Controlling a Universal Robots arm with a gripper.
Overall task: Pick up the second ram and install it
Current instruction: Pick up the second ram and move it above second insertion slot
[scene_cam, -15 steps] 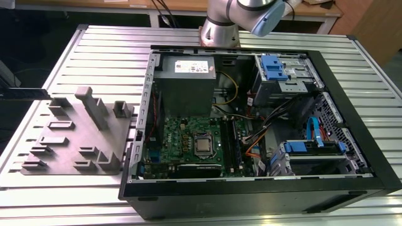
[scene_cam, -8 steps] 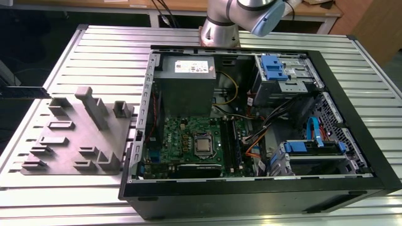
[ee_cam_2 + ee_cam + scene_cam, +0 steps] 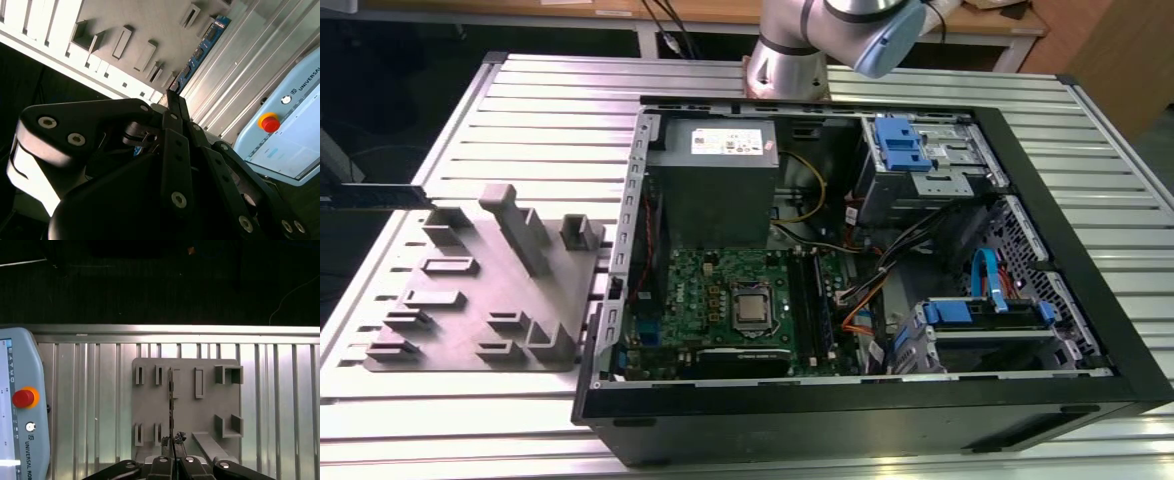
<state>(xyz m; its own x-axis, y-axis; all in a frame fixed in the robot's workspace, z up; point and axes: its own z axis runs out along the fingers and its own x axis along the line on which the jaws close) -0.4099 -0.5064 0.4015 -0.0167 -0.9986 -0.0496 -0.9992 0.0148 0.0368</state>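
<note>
The second ram [image 3: 202,52] is a thin, long board with small dark chips, and it sticks out from my fingertips. In the second wrist view I see its flat side. The first wrist view has the second ram [image 3: 171,400] edge-on, as a dark line over the grey fixture plate [image 3: 200,415]. My gripper [image 3: 172,442] is shut on the stick's near end and hangs well above the plate. Its black fingers [image 3: 175,145] taper to a point at the stick. In the exterior view the open computer case [image 3: 1067,300] holds the green motherboard [image 3: 720,295], with long memory slots [image 3: 811,300] beside it.
The grey fixture plate [image 3: 467,300] with raised blocks lies on the ribbed metal table, at the exterior view's left of the case. The arm's base [image 3: 787,60] stands behind the case. A pendant with a red button [image 3: 20,405] lies on the table. Cables and drive cages [image 3: 921,160] crowd the case.
</note>
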